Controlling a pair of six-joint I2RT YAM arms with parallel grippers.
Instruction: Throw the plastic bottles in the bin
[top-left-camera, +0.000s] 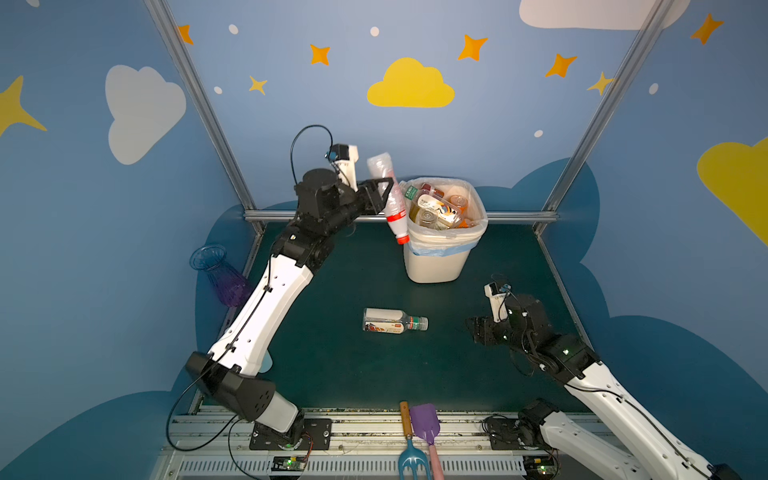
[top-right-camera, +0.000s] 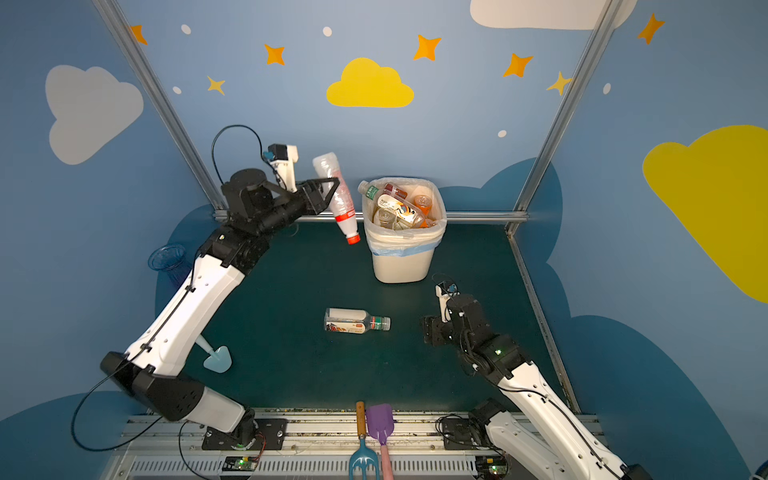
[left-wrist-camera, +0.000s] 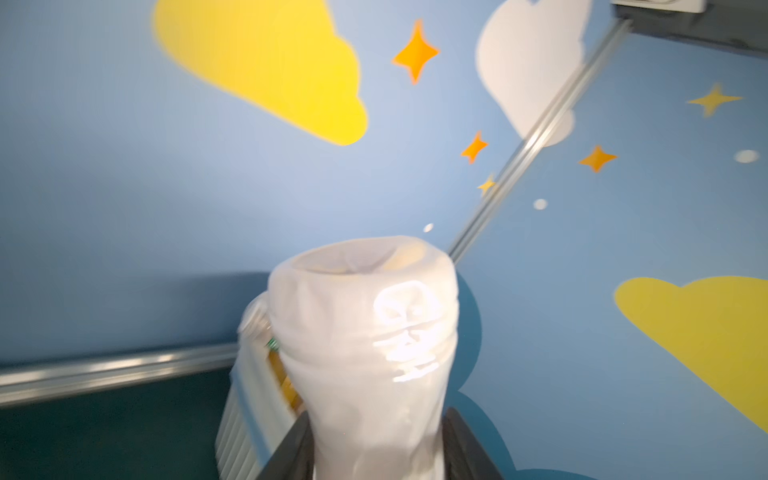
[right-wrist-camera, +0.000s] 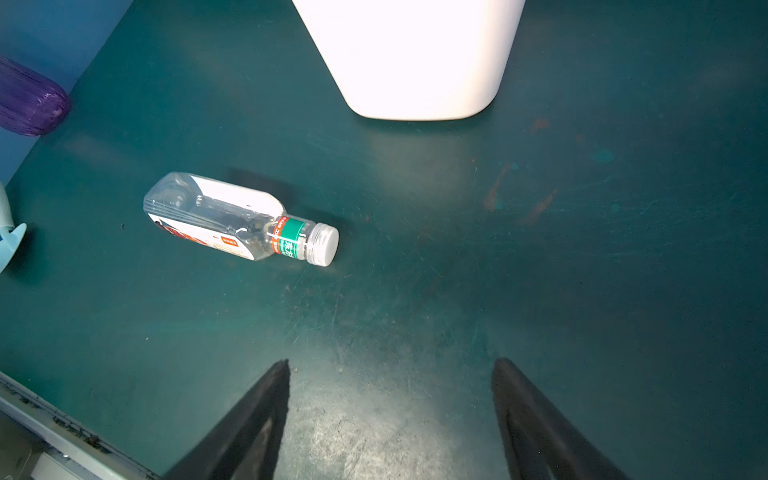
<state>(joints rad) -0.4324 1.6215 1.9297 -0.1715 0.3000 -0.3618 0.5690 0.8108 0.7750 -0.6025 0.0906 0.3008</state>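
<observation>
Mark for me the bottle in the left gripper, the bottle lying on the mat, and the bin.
Held bottle (top-left-camera: 394, 206): in a top view, clear body just above the red band.
Lying bottle (right-wrist-camera: 224, 216): right wrist view, mid-body by the label.
Bin (top-left-camera: 434, 264): in a top view, bare front wall.

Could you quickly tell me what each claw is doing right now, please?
Left claw: closed on the clear red-capped plastic bottle.
Right claw: open, holding nothing.
</observation>
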